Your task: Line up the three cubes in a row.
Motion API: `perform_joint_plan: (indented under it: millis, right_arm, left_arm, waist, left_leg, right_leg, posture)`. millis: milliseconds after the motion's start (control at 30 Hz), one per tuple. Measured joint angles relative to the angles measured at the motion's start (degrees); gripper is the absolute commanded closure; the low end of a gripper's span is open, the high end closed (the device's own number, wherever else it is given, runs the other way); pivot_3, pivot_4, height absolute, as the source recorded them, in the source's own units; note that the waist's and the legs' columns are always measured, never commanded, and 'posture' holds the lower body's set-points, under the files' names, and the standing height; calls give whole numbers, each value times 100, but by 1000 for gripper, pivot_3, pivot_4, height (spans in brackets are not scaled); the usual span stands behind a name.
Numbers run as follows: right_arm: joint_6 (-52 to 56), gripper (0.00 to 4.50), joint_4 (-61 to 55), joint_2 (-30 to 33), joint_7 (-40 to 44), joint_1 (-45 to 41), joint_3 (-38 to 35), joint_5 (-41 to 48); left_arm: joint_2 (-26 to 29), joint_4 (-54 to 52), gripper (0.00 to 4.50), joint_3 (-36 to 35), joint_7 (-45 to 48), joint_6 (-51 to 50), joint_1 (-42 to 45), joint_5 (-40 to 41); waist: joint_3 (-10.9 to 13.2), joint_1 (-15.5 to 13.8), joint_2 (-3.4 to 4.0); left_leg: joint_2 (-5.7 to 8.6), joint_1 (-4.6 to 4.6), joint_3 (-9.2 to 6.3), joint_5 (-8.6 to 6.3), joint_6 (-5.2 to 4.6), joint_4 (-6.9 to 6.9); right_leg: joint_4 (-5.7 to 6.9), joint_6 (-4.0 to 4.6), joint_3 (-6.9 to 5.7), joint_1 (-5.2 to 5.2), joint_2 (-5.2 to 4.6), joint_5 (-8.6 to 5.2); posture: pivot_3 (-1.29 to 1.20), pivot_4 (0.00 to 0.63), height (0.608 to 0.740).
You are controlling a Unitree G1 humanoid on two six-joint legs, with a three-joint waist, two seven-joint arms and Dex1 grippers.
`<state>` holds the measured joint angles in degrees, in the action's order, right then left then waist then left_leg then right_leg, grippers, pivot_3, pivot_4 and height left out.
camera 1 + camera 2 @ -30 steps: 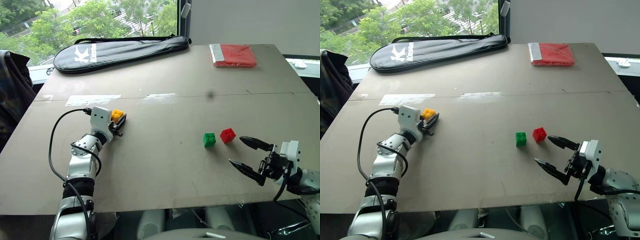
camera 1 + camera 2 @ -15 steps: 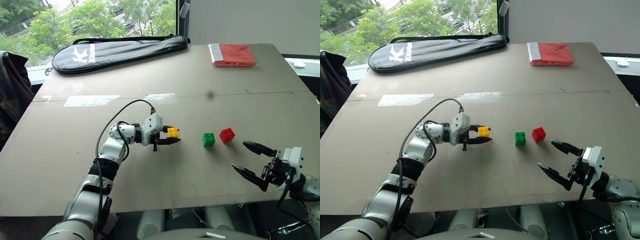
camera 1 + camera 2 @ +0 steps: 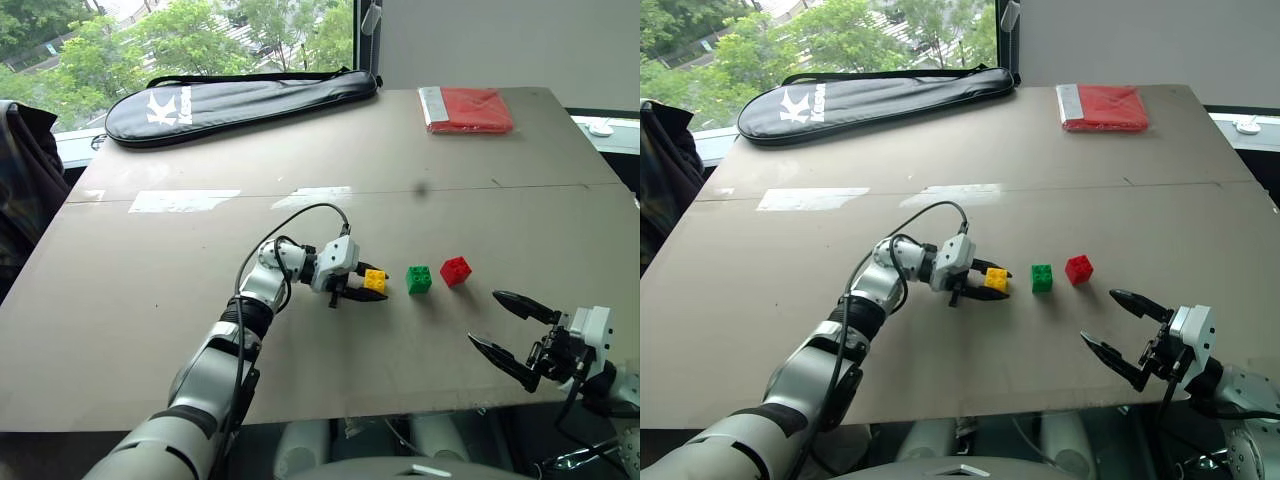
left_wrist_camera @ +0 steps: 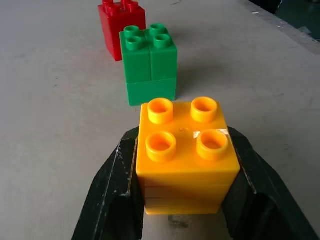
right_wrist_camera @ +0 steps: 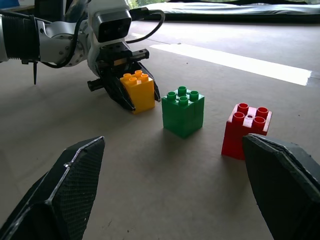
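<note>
My left gripper (image 4: 182, 200) pinches the yellow cube (image 3: 375, 281), a glossy plastic block with four round studs, just left of the green cube (image 3: 419, 279) on the matte table (image 3: 300, 150). The red cube (image 3: 455, 271) sits near the green one's right. Three cubes total. My right gripper (image 3: 510, 330) stands spread, empty, near the table's front edge. One black racket bag (image 3: 240, 100) and one flat red packet (image 3: 468, 109) lie far behind.

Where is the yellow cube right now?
In the left end effector, the yellow cube sits mid-table, just left of the green cube and the red cube.
</note>
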<state>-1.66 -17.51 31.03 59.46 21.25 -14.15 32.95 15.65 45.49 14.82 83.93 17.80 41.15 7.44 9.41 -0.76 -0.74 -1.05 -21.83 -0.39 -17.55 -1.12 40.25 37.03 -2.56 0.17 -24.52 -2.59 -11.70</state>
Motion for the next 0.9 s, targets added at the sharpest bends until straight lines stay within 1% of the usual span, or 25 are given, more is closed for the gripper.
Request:
perform_joint_plan:
  millis: [200, 400, 533, 600, 633, 733, 767, 900]
  right_arm:
    - [-9, 0, 1, -9, 5, -20, 0, -20]
    - [-17, 0, 2, -8, 19, -103, 0, -20]
    - [-18, 0, 9, -5, 39, -128, 0, -20]
    - [-21, 0, 10, -4, 65, -133, 0, -20]
    - [-22, 0, 10, -4, 71, -134, 0, -20]
    - [-23, 0, 18, -3, 86, -134, 0, -20]
    - [-24, 0, 27, -2, 91, -136, 0, -20]
    - [-31, 0, 43, -1, 132, -130, -1, -20]
  left_arm:
    - [-36, -10, 3152, -23, -108, 6, -36, -48]
    - [-124, -1, 3152, -25, -468, 17, -44, -131]
    - [-126, -57, 3152, -24, -488, -16, -84, -137]
    - [-123, -123, 2110, -26, -478, -107, -114, -126]
    - [-119, -142, 1829, -26, -477, -138, -120, -124]
    - [-100, -191, 396, -21, -523, -196, -129, -150]
    - [-95, -205, 48, 0, -594, -162, -125, -217]
    - [-62, -236, 48, 32, -822, -130, -153, -308]
  waist:
    - [-1, -5, 0]
    - [-1, -8, 0]
    - [-3, -6, 2]
    - [-3, -6, 2]
    - [-3, -5, 2]
    - [-3, -1, 3]
    - [-4, -2, 4]
    - [-8, -2, 10]
  left_leg:
    - [0, 2, 0, 0, 0, 0]
    - [0, 6, 0, 1, -1, 4]
    - [0, 7, 1, 1, -1, 4]
    - [0, 7, 0, 1, -1, 4]
    - [0, 7, 1, 0, -1, 4]
    - [0, 7, 0, 0, -1, 4]
    - [0, 8, 0, 0, -1, 4]
    - [0, 27, -2, 1, -1, 4]
  right_leg:
    - [0, -3, 0, 1, 0, -2]
    - [2, -10, 1, 6, 0, -9]
    - [3, -10, 1, 6, 0, -9]
    - [3, -9, 1, 6, 0, -8]
    - [2, -10, 1, 6, 0, -7]
    - [2, -9, 1, 6, 0, -6]
    - [2, -10, 1, 6, 0, -6]
    - [3, -11, 1, 27, 0, -10]
  posture:
    - [0, 150, 707]
    - [0, 150, 707]
    - [0, 150, 707]
    - [0, 150, 707]
    - [0, 150, 707]
    - [0, 150, 707]
    - [0, 150, 707]
    - [0, 150, 707]
